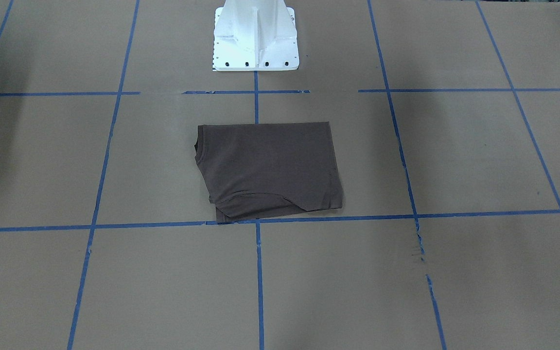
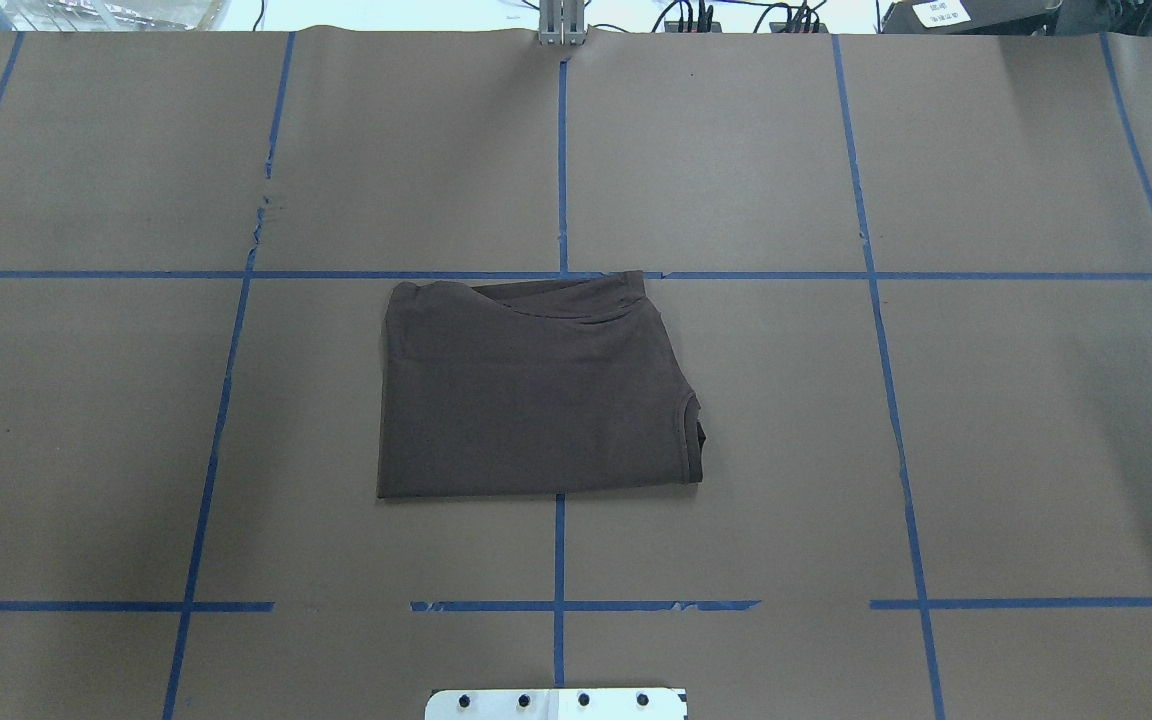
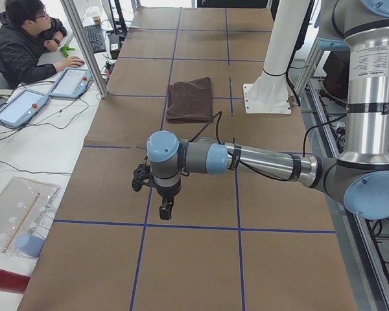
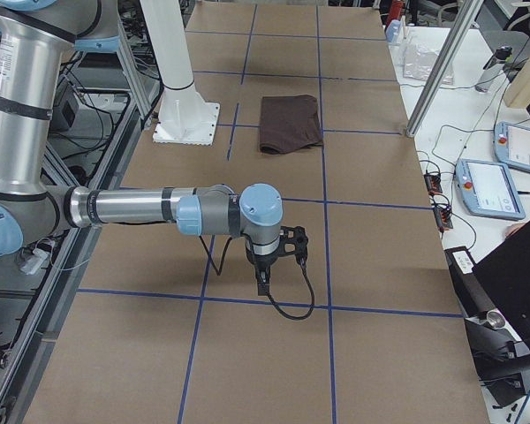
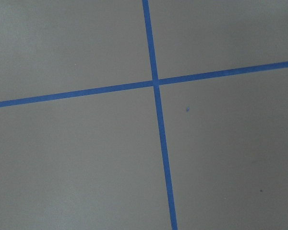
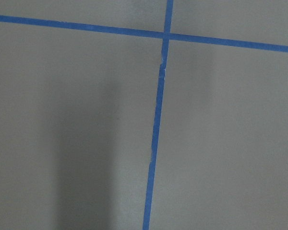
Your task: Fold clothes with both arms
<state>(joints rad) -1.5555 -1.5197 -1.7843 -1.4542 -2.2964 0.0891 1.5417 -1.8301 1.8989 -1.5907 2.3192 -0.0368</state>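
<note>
The dark brown T-shirt [image 1: 268, 170] lies folded into a flat rectangle at the table's middle, just in front of the pedestal. It also shows in the overhead view [image 2: 531, 400] and in both side views [image 3: 190, 99] [image 4: 289, 124]. My left gripper [image 3: 164, 210] shows only in the exterior left view. It hangs over bare paper far from the shirt, towards the table's left end. My right gripper [image 4: 261, 287] shows only in the exterior right view, likewise far from the shirt. I cannot tell whether either is open or shut. Both wrist views show only brown paper and blue tape.
The white pedestal [image 1: 255, 39] stands at the robot's edge of the table. Blue tape lines [image 2: 560, 150] grid the brown paper. An operator [image 3: 26, 45] sits at a side desk with tablets [image 3: 19, 107]. Metal posts [image 3: 84, 45] [image 4: 442, 71] stand at the table's far edge.
</note>
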